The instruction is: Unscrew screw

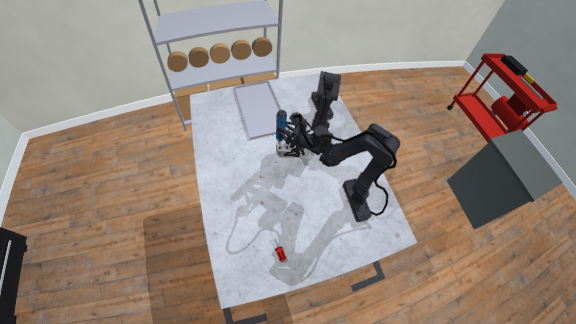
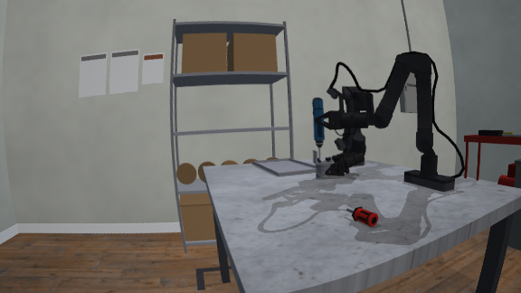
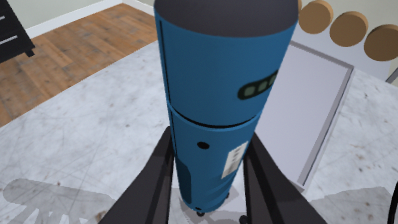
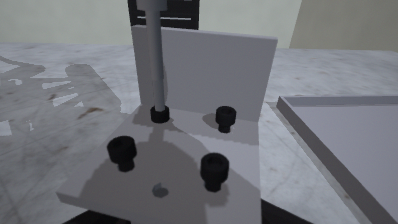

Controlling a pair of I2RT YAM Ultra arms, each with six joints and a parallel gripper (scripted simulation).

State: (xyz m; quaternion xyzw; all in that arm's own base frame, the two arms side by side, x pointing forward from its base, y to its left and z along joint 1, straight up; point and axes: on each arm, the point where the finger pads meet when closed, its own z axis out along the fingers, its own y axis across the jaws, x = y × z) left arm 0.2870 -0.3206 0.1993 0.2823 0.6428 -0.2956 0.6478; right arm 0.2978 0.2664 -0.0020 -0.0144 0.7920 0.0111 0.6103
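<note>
In the exterior view's lower right lies a red-black hand screwdriver (image 1: 281, 254) (image 2: 364, 217). Right of centre, the left gripper (image 1: 284, 131) (image 2: 320, 119) (image 3: 209, 132) is grasping the long blue-barrelled electric screwdriver (image 1: 281, 125) (image 2: 321, 119) (image 3: 215, 75) (image 4: 156, 60) between its fingers; its long axis is upright, bit downward onto the low black screw (image 4: 160, 116). Below, the right gripper (image 1: 294, 151) (image 2: 332, 171) (image 4: 182, 191) is at the grey module (image 1: 281, 153) (image 2: 321, 170); its clamping I cannot tell.

Driver (image 1: 281, 125) (image 2: 318, 119) (image 3: 212, 100): blue barrel, dark cap. Screws (image 4: 214, 168): black. Bracket (image 4: 210, 75): plain grey. Desk (image 1: 240, 200) (image 2: 289, 217) (image 3: 100, 115) (image 4: 65, 120): pale, grey-mottled. Hand tool (image 1: 280, 254) (image 2: 365, 217): red, black-striped.
</note>
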